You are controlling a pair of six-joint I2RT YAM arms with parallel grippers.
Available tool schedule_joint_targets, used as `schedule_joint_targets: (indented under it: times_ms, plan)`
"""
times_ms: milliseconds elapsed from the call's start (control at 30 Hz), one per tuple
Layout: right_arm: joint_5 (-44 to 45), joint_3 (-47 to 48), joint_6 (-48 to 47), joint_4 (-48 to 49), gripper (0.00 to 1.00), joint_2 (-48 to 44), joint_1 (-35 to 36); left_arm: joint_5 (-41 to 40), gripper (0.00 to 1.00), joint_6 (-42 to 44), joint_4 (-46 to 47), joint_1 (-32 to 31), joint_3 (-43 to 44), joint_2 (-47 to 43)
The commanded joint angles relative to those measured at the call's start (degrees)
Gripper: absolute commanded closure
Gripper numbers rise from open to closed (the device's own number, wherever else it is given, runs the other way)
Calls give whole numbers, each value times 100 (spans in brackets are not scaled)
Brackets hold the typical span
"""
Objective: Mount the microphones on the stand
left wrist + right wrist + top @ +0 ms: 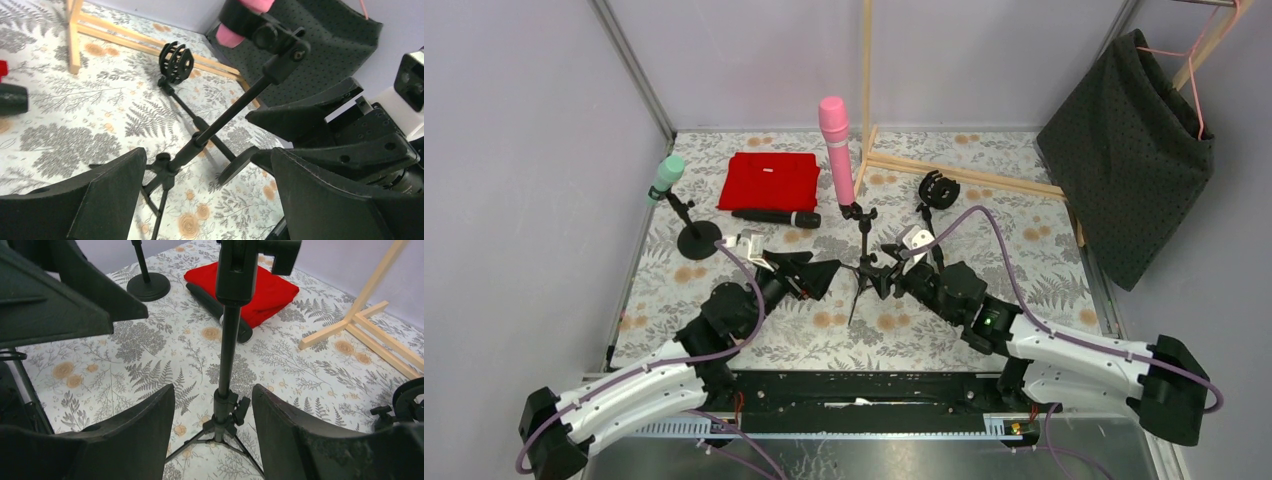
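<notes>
Floral cloth covers the table [1044, 290], and both arms reach high across it from the near edge to the tripod stand [861, 262] at its middle. The left gripper [207, 155] is spread wide, facing the pole. The right gripper [212, 390] has its fingers parted either side of the pole, not touching it.

The pink microphone [835, 145] stands upright in the tripod's clip, head up. Near the far-left corner, the mint green microphone [666, 175] tilts head-up toward the left edge on a round-base stand [696, 240]. The black microphone [776, 217] lies flat, lengthwise along the far edge, just beside a red cloth [769, 178]. Pale walls close round.
</notes>
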Motion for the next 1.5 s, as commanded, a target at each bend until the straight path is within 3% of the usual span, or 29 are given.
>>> schedule_joint_targets:
  times_ms: [0, 500, 900, 1467]
  plan:
    - [233, 8, -135, 1235, 36, 476, -1, -326, 1, -26, -461, 22, -103, -389]
    - [1068, 386, -653, 2381, 47, 1664, -113, -559, 1, 22, -1028, 19, -28, -763]
    - [296, 574, -660, 2394, 60, 1844, -210, -584, 1, 32, -1087, 23, -43, -835]
    - [212, 692, -868, 2373, 100, 1788, -211, -562, 1, 42, -1111, 19, -55, -846]
